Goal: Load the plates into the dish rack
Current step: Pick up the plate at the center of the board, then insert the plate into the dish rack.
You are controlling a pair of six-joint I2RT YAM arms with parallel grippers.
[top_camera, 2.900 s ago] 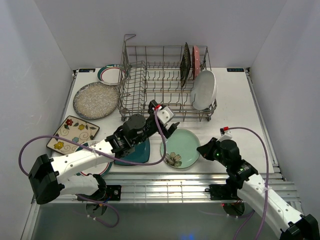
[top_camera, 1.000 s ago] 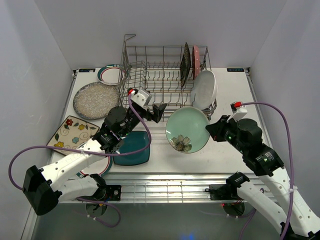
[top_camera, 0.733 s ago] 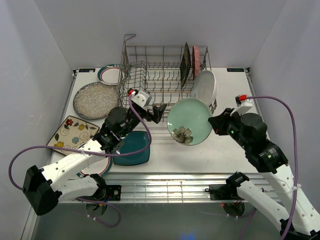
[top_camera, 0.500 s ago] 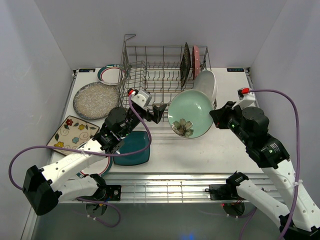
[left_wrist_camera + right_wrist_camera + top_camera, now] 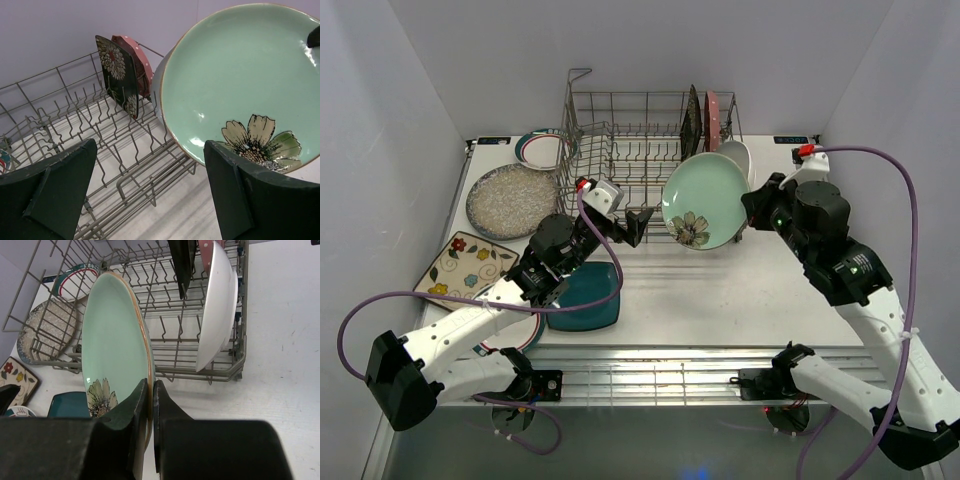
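Right gripper (image 5: pixel 149 390) is clamped on the rim of the mint flowered plate (image 5: pixel 703 200), held upright in the air at the front side of the dish rack (image 5: pixel 620 160). Left gripper (image 5: pixel 638 223) hangs with jaws wide apart, holding nothing.

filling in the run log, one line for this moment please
right hand: shut on round mint-green flowered plate, held on edge near grey metal wire dish rack | left hand: open, empty

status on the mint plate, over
Right pincer shut on mint plate, on edge at dish rack front. Left pincer open, empty. White oval plate racked close beside it.
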